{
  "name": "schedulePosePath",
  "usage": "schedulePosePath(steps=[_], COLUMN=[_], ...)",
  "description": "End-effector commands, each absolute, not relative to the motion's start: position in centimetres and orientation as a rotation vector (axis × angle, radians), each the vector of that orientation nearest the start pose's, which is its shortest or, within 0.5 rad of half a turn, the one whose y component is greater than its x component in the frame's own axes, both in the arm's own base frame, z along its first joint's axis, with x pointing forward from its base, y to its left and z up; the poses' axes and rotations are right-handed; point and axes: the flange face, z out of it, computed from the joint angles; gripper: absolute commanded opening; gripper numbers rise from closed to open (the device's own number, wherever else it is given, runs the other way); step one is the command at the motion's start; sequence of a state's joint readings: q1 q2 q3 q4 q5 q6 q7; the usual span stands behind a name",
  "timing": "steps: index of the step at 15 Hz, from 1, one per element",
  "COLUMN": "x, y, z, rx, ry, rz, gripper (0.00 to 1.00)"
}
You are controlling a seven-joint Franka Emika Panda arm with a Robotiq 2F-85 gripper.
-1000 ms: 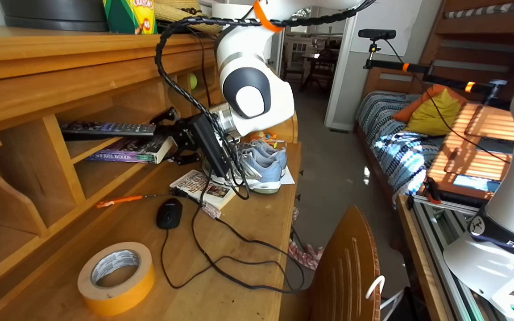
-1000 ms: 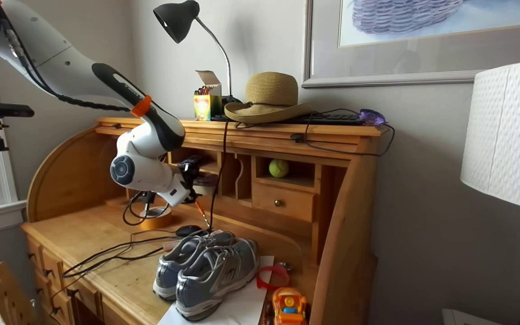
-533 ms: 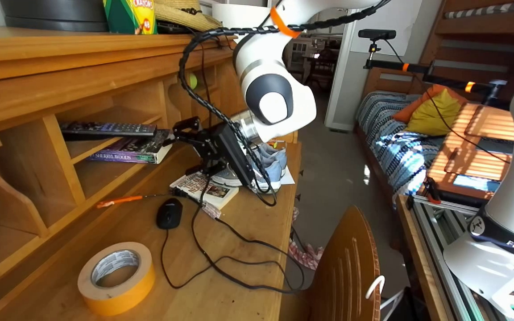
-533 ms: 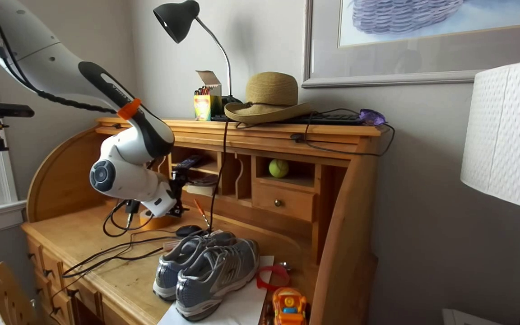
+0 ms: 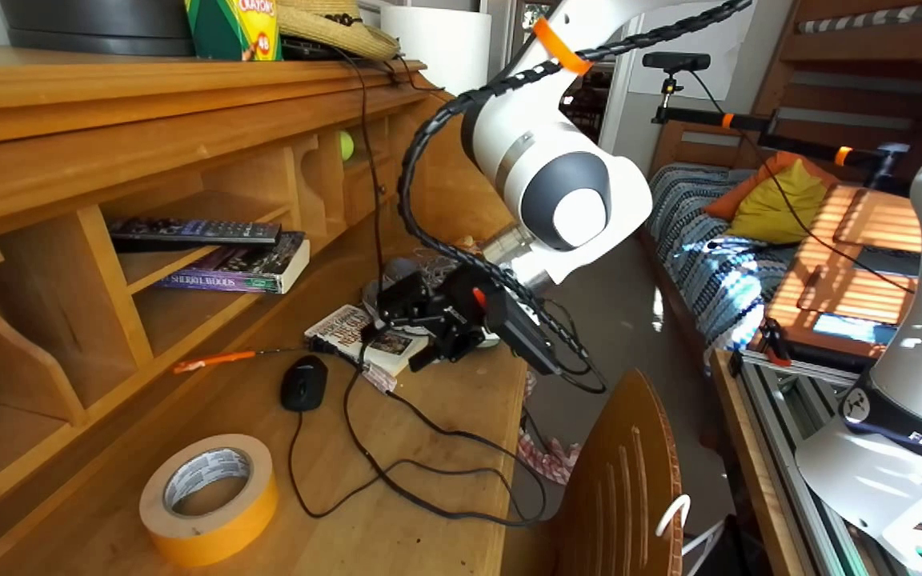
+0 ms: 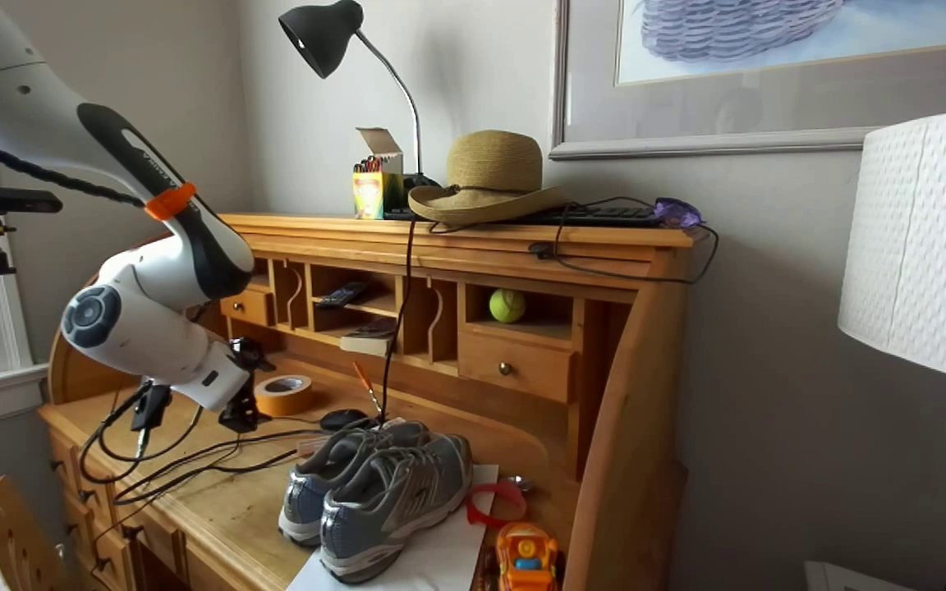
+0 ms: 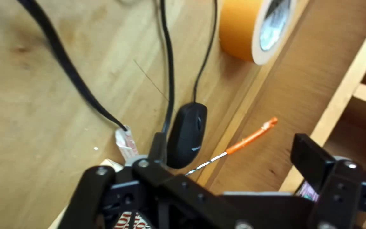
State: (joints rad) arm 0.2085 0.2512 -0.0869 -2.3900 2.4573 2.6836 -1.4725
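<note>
Evidently holding nothing, its fingers apart, my gripper hangs near the mouse, which sits flat because the desk bears it, while just beside the mouse an orange-handled tool slants, propped, I judge, by the desk's back, and near the mouse lies a paperback.

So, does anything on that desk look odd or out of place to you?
Yes. Running shoes stand on the desk, where footwear is unexpected. On top, a straw hat seems to rest on a keyboard. The remote control and purple-spined paperback jut past the front edges of their cubbyholes. I see nothing spilled or damaged.
</note>
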Motion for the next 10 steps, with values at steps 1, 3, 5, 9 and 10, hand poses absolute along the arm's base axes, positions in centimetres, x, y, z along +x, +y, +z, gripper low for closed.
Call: schedulePosePath(steps=[1, 3, 5, 9, 10], x=[40.4, 38.5, 36.9, 32.7, 32.3], y=[3.7, 2.9, 2.6, 1.7, 1.2], z=[22.6, 24.8, 26.8, 27.2, 27.2], rx=[-2.414, -2.552, -2.691, -2.837, -2.857], ry=[0.824, 0.8, 0.725, 0.393, 0.299], rz=[-0.732, -0.737, -0.745, -0.747, -0.748], gripper=[1.0, 1.0, 1.0, 1.0, 1.0])
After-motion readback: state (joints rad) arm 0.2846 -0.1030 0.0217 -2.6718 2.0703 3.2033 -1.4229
